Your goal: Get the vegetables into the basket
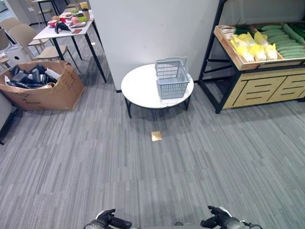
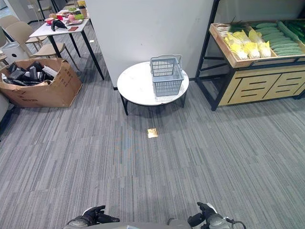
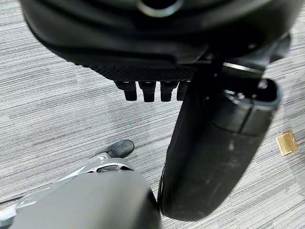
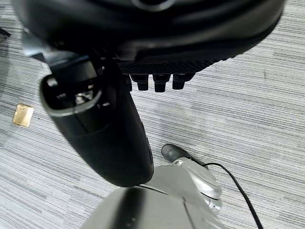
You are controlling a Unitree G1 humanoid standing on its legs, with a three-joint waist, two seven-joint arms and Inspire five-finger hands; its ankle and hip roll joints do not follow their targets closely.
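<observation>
Centre of the frame, slightly up: a round white table on dark legs (image 1: 143,88), and on its right half sits a pale blue-grey plastic wire-pattern basket (image 1: 172,78). Upper right, a black-framed wooden produce shelf (image 1: 259,83) carries yellow-wrapped vegetables (image 1: 251,46) on the left of its tray and long green vegetables (image 1: 286,43) on the right. Just below the table, a small brass floor plate (image 1: 156,136) lies on the grey striped carpet (image 1: 143,162). Left edge, an open brown cardboard box of dark items (image 1: 40,86); behind it, upper left, a white rectangular table with dishes (image 1: 69,26).
</observation>
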